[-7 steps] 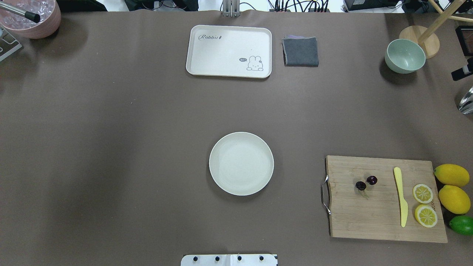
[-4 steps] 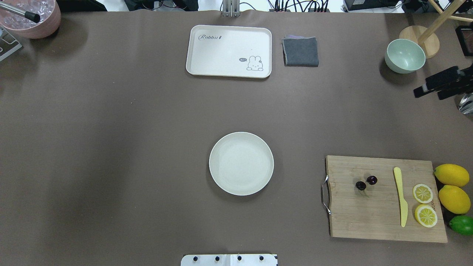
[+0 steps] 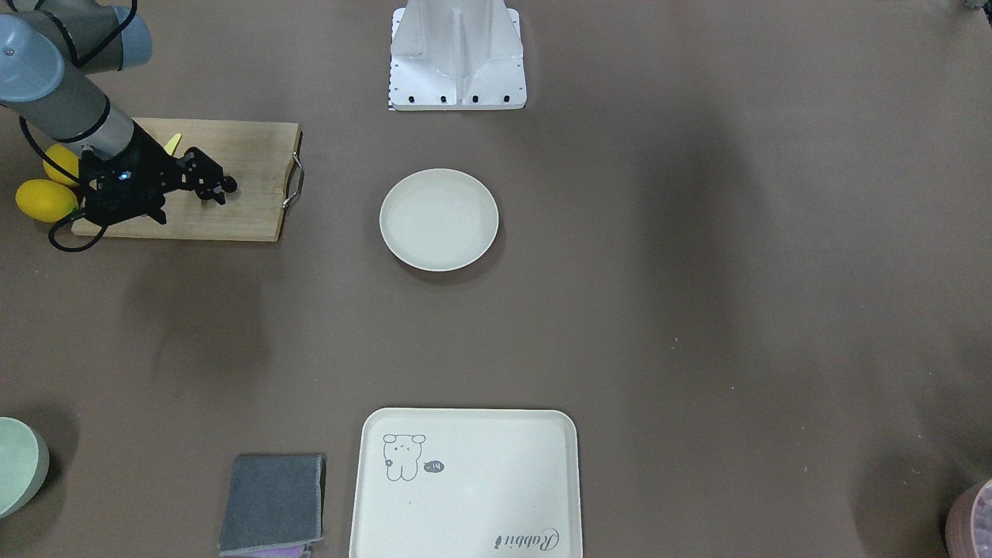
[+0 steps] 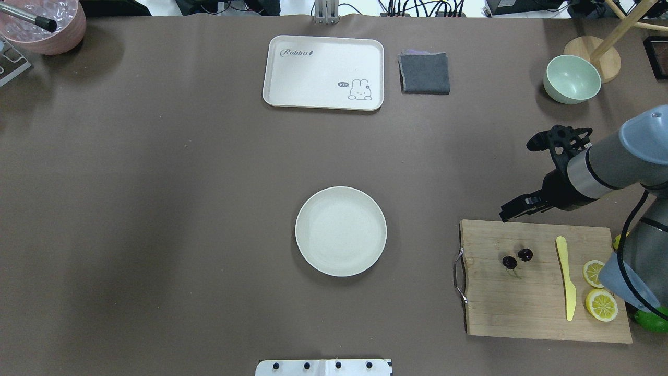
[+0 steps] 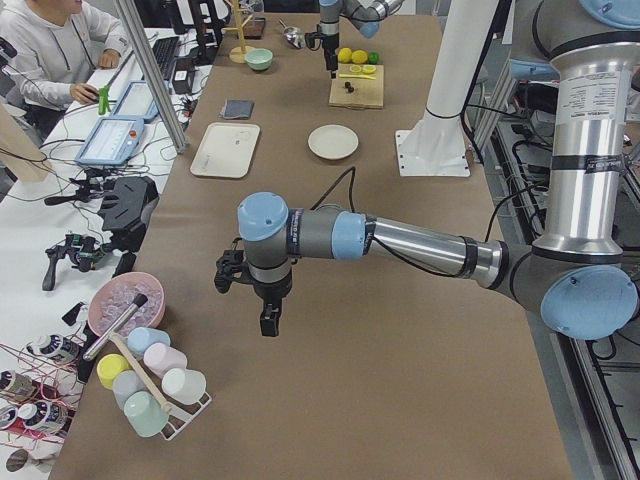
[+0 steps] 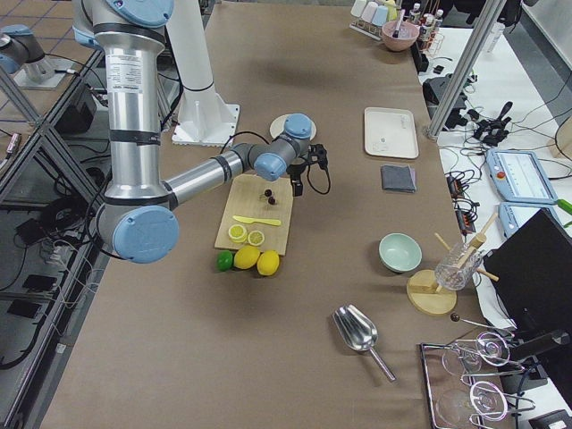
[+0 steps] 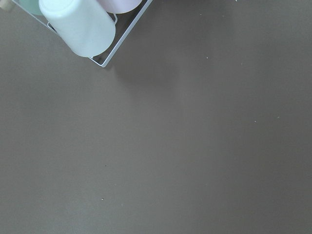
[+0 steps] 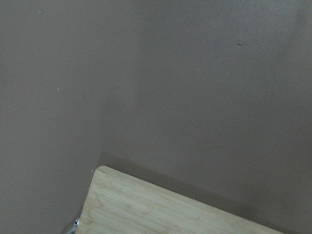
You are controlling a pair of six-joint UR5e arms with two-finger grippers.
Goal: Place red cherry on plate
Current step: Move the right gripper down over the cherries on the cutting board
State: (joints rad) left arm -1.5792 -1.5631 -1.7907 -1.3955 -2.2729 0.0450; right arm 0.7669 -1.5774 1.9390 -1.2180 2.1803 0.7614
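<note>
- Mid-right of the overhead frame: right gripper (image 4: 509, 213) hangs tip-down just past the upper edge of the cutting board (image 4: 522, 313), touching nothing.
- Jaws: can't tell if spread or closed. The wrist cam shows only table plus a board corner, no fingers. No sign of anything held.
- Change: 1 s ago only a sliver of this arm showed at the frame's right edge. At 0.6 s ago the black gripper poked in there, below the green bowl (image 4: 572, 79). Now the whole forearm is in and the gripper has swung down-left to the board.
- Red cherry (image 4: 510, 261): unmoved, on the board's left-centre, just below the gripper in frame. Yellow knife (image 4: 566, 277) to its right, lemon halves (image 4: 596, 273) beyond.
- Plate (image 4: 341, 231): frame centre, empty, same spot, well left of the board.
- Left gripper (image 5: 268, 325): lower-centre of the left-side view, over bare table near the cup rack (image 5: 150, 395). Open vs closed: can't tell. Looks parked.
- Meaning: approach is underway, pick not yet begun. Next is prob. a short shift toward frame bottom, then a descent onto the cherry. The fruit is tiny and round, so it may roll or slip from the fingers.
</note>
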